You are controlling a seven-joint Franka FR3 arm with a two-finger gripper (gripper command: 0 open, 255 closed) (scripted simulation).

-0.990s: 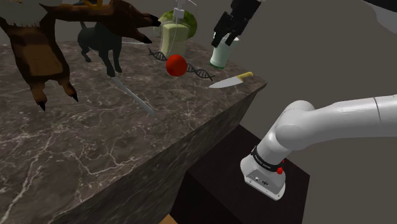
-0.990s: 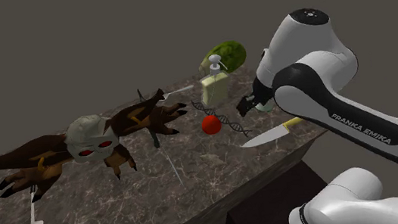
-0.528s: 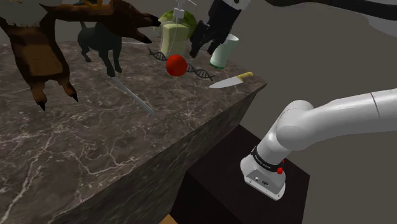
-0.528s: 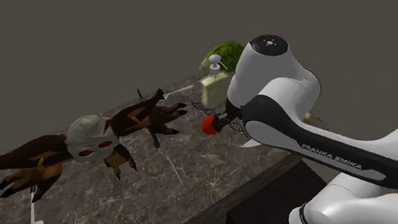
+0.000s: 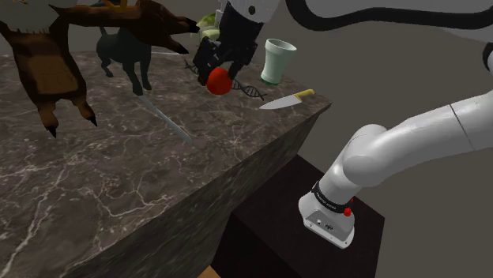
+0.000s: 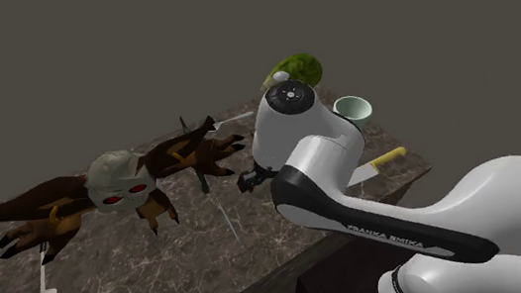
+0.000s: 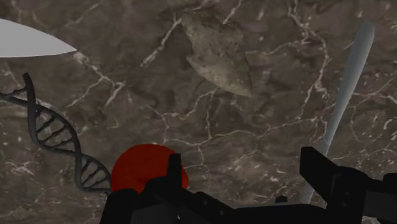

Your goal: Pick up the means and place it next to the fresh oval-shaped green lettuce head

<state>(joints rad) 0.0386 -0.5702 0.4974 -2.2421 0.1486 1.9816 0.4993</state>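
Read white "FRANKA EMIKA" lettering on the arm's dark link. Found gripper with fingers apart, clasping nothing, hanging just over the red ball. Logged ball on the marble counter, up against the dark double helix — cannot tell which of the two is the thing meant. Spotted lettuce head at the counter's far edge; pale cup and knife near the ball.
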